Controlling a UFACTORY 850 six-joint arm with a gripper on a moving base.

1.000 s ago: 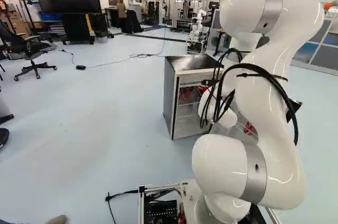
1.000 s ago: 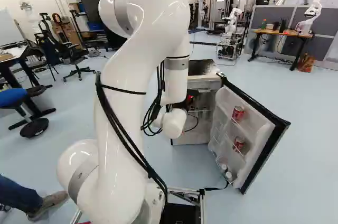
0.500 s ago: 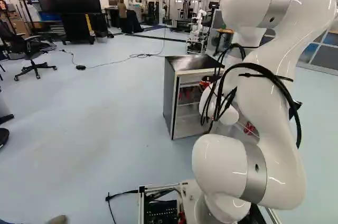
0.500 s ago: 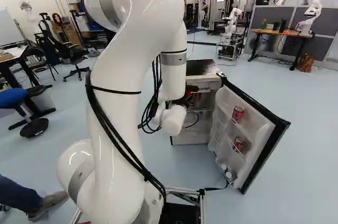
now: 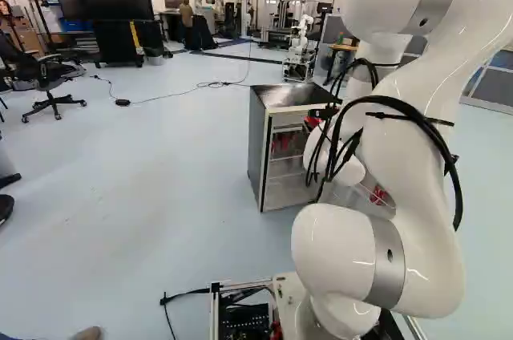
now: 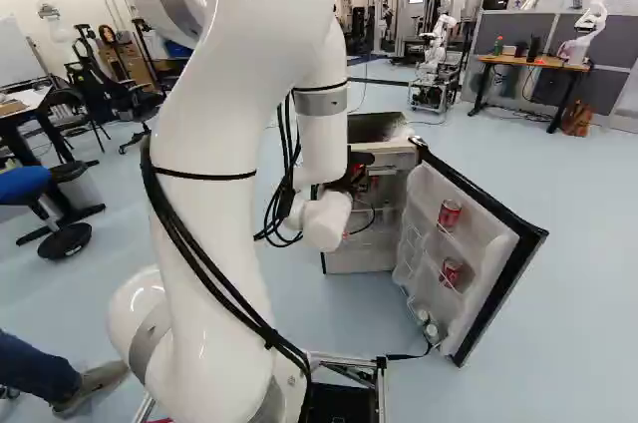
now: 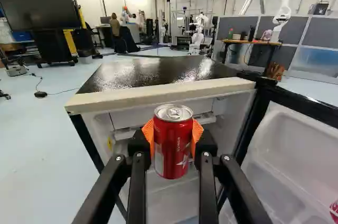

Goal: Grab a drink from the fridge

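Observation:
In the right base view my gripper [image 6: 356, 170], partly hidden by the wrist, is in front of the upper part of the fridge [image 6: 361, 257]. The wrist view shows the gripper [image 7: 173, 135] shut on a red drink can [image 7: 173, 152], an orange pad pressed to each side. The can is upright, its silver lid uppermost, just outside the fridge's opening and near the front edge of its black top [image 7: 150, 71]. Swung open, the fridge door [image 6: 483, 228] carries a red can [image 6: 450, 213] on an upper shelf and another [image 6: 451, 271] below it.
The open door stands to the right of the fridge, its edge toward the base. Another robot [image 6: 435, 49] is beyond the fridge, and one more [image 6: 592, 22] is on a desk [image 6: 533, 63]. A black cable [image 5: 184, 91] lies on the floor.
My arm has drawn back, its upper bend rising and coming nearer the cameras, and the gripper has moved slightly up with the can. Base, fridge and door have stayed put.

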